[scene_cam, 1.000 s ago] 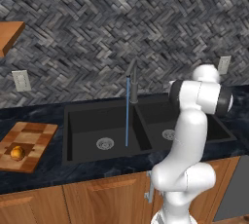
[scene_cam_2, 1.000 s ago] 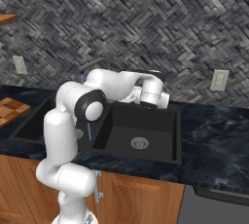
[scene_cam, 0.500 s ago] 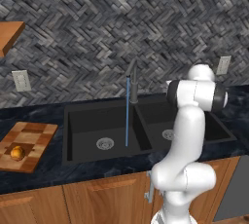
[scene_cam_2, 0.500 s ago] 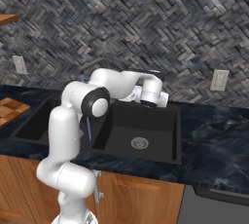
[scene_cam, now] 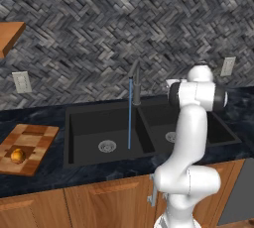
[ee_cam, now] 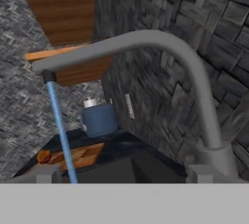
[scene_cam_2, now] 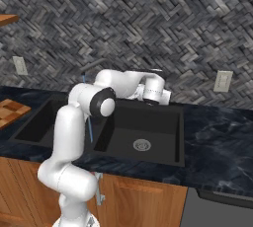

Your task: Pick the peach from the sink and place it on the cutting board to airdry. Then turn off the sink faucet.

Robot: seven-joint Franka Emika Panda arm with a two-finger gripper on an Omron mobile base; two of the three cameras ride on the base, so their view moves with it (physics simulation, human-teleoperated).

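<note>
— Orange peach [scene_cam: 17, 155]: where is it?
— On the checkered cutting board [scene_cam: 34, 138], left of the black sink [scene_cam: 89, 123], on the dark counter [scene_cam: 238, 108].
— And the faucet [scene_cam: 136, 81]?
— Upright behind the divider between the basins, with a thin blue stream of water [scene_cam: 130, 115] falling into the left basin.
— The claw?
— The gripper [scene_cam_2: 165, 97] sits at the back edge of the sink, beside the faucet. It is spread, not closed.
— Hand camera?
— Faucet close up, a blue jar [ee_cam: 98, 119] beyond.

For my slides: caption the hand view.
Running faucet seen close up, peach already on the cutting board beyond.
</note>
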